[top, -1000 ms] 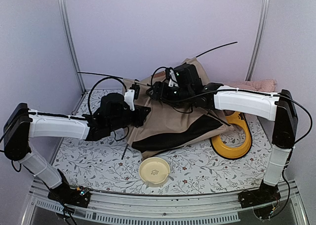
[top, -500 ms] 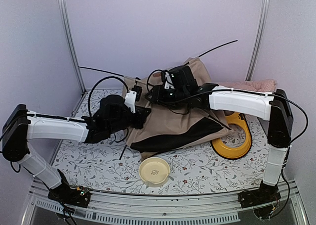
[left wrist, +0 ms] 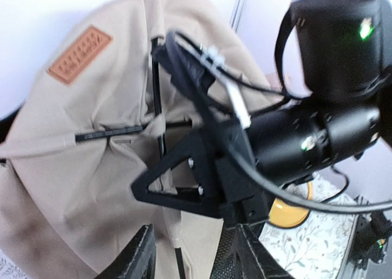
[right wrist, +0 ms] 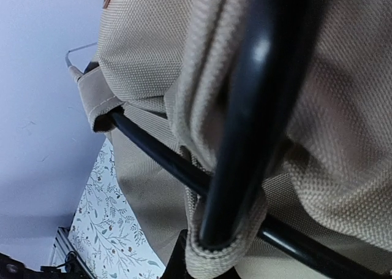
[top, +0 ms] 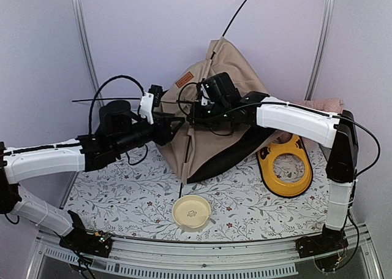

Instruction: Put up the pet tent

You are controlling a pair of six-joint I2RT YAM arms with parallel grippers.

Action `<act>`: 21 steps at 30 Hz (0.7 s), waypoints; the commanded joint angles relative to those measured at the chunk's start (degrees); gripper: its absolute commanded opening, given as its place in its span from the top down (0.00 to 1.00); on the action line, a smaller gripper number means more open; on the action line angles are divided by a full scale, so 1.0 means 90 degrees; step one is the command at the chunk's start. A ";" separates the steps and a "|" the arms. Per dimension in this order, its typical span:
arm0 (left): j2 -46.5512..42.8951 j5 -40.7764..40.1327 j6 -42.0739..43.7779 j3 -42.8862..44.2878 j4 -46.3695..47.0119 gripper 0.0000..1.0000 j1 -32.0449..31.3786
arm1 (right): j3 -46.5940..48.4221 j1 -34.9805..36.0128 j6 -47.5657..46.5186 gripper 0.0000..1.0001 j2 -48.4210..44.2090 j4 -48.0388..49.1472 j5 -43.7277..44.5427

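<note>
The pet tent [top: 215,101] stands as a tall tan dome at mid-table, with a brown label patch [top: 184,80] near its top. Thin black poles [top: 240,9] stick out upward and to the left. My right gripper [top: 192,114] presses into the tent's left side, shut on the webbing loop [right wrist: 229,242] where two poles cross. My left gripper [top: 174,127] sits just left of it, open. In the left wrist view its fingers [left wrist: 139,254] stand apart around a sleeved pole [left wrist: 166,227], without squeezing it. The doorway shows as dark fabric [top: 229,156] low on the right.
A yellow feeder tray [top: 267,168] lies right of the tent. A cream bowl [top: 192,211] sits near the front edge. A pink checked cushion [top: 318,104] lies at the back right. Metal frame posts [top: 84,52] stand at both back corners.
The tent has risen from a wide slump into a tall dome and its right pole has swung upward. My right gripper has shut on the loop; my left gripper has opened and risen.
</note>
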 commanded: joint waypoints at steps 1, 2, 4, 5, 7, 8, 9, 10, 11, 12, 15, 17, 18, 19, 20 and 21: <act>-0.0515 0.0291 0.0315 0.0836 -0.1219 0.55 0.0296 | 0.0704 0.0027 -0.0852 1.00 -0.0038 -0.0713 0.0488; -0.0533 0.0242 0.0450 0.1074 -0.1514 0.55 0.0381 | 0.0852 0.0028 -0.0940 1.00 -0.0016 -0.0875 0.0529; -0.0446 0.0159 0.0730 0.1633 -0.2222 0.56 0.0623 | 0.1158 0.0030 -0.1156 1.00 0.0001 -0.1161 0.0652; -0.0356 0.0147 0.0888 0.1904 -0.2536 0.56 0.0726 | 0.1289 0.0032 -0.1272 1.00 -0.0005 -0.1284 0.0728; -0.0164 0.0011 0.1360 0.2492 -0.3059 0.56 0.0905 | 0.1506 0.0032 -0.1526 1.00 -0.0039 -0.1467 0.0844; -0.0053 -0.0043 0.1593 0.2826 -0.3266 0.56 0.0952 | 0.1649 0.0032 -0.1666 1.00 -0.0062 -0.1543 0.0901; 0.0057 -0.0179 0.1787 0.3065 -0.3449 0.54 0.0988 | 0.1759 0.0034 -0.1773 1.00 -0.0087 -0.1628 0.0958; 0.0181 -0.0253 0.1946 0.3302 -0.3594 0.53 0.1027 | 0.1862 0.0031 -0.1949 1.00 -0.0107 -0.1714 0.1011; 0.0300 -0.0195 0.2131 0.3518 -0.3764 0.53 0.1083 | 0.1989 0.0027 -0.2064 1.00 -0.0119 -0.1823 0.1040; 0.0413 -0.0147 0.2272 0.3724 -0.3902 0.52 0.1120 | 0.2100 0.0026 -0.2219 1.00 -0.0136 -0.1972 0.1075; 0.0715 0.0102 0.2775 0.4194 -0.4356 0.51 0.1161 | 0.2227 0.0000 -0.2673 1.00 -0.0272 -0.2177 0.1165; 0.0889 0.0224 0.3079 0.4393 -0.4625 0.49 0.1164 | 0.2228 -0.0046 -0.2917 1.00 -0.0382 -0.2314 0.1218; 0.0949 0.0227 0.3211 0.4444 -0.4735 0.48 0.1165 | 0.2211 -0.0073 -0.3017 1.00 -0.0440 -0.2396 0.1221; 0.0992 0.0194 0.3331 0.4464 -0.4833 0.46 0.1164 | 0.2206 -0.0102 -0.3071 1.00 -0.0496 -0.2468 0.1206; 0.1022 0.0130 0.3423 0.4459 -0.4906 0.45 0.1163 | 0.2203 -0.0130 -0.3145 1.00 -0.0547 -0.2553 0.1167; 0.1022 0.0060 0.3533 0.4437 -0.4975 0.44 0.1162 | 0.2187 -0.0146 -0.3198 1.00 -0.0605 -0.2621 0.1186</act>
